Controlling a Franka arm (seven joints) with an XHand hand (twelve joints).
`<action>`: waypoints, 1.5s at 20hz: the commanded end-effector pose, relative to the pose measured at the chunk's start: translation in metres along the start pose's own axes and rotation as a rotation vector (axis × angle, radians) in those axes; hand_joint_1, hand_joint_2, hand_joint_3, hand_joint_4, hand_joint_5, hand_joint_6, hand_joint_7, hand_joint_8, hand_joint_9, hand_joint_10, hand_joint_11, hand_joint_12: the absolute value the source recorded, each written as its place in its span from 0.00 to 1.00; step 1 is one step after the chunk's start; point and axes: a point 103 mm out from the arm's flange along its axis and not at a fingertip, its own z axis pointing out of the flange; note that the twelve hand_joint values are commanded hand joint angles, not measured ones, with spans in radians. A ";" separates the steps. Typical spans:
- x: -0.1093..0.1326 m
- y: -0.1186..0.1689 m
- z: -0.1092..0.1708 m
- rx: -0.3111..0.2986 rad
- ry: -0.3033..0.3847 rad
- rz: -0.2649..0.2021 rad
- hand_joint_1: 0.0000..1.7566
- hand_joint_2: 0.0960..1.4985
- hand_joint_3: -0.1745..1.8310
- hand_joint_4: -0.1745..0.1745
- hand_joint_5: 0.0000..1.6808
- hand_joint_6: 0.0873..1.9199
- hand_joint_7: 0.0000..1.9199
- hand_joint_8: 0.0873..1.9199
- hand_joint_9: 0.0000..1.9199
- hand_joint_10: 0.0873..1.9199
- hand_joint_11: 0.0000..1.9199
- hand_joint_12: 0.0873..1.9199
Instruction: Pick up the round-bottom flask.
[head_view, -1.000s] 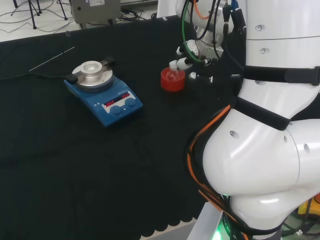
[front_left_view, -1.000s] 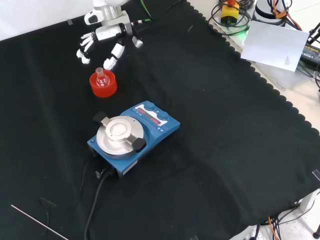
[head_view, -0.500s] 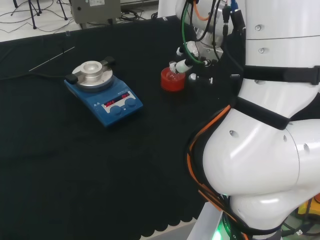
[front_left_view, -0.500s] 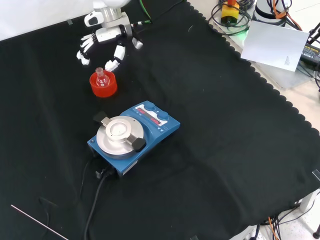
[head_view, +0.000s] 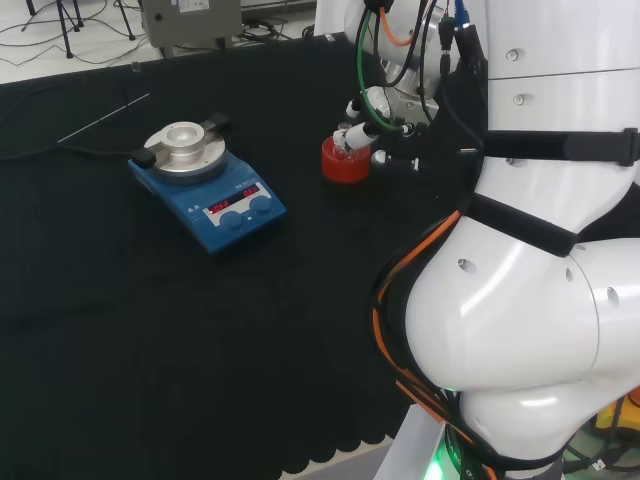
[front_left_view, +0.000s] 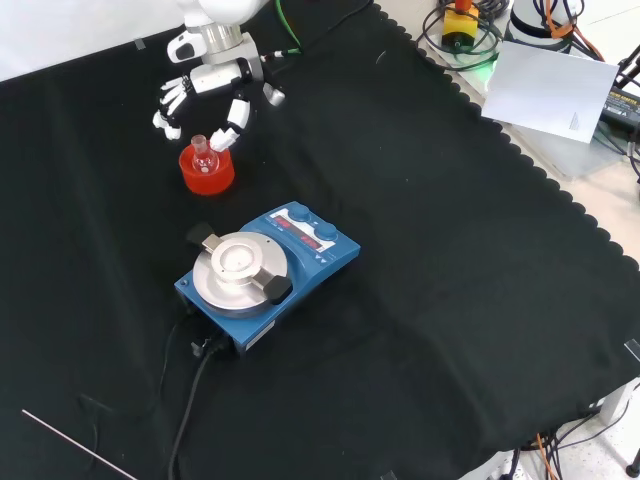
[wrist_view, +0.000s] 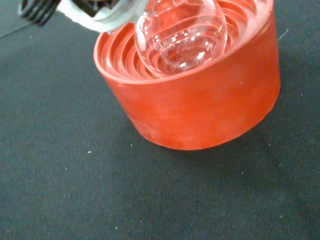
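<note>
Hand: the hand (front_left_view: 205, 85) hung spread and holding nothing just above the flask in the front view, fingers (front_left_view: 163, 112) splayed to the left of the neck and 1 fingertip (front_left_view: 222, 136) close beside it on the right.
Flask position: the round-bottom flask (front_left_view: 203, 152) sat upright in the red ribbed stand (front_left_view: 207, 170) on the black counter (front_left_view: 430, 280), left of and beyond the blue stirrer plate (front_left_view: 262, 271) in the front view.
Risk: I judged that a closing finger could catch the neck off-centre and tip the flask out of its stand; a finger catching the red rim might also drag the stand along.
Risk, grip: smooth glass could slide between the fingers on lifting.
Flask look: in the wrist view the bulb (wrist_view: 181, 35) was clear and glossy, showing the stand's (wrist_view: 200, 100) ribs through it, and looked empty.
</note>
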 end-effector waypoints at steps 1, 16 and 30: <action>0.001 0.002 0.001 0.006 0.001 0.002 0.49 0.39 0.38 0.38 0.33 0.29 0.13 0.27 0.18 0.32 0.00 0.65; 0.002 0.008 0.006 0.008 -0.005 0.005 0.49 0.41 0.38 0.39 0.43 0.38 0.13 0.27 0.19 0.32 0.00 0.65; 0.006 0.008 -0.005 -0.078 -0.017 0.017 0.58 0.63 0.25 0.89 0.57 0.56 0.19 0.28 0.24 0.31 0.01 0.69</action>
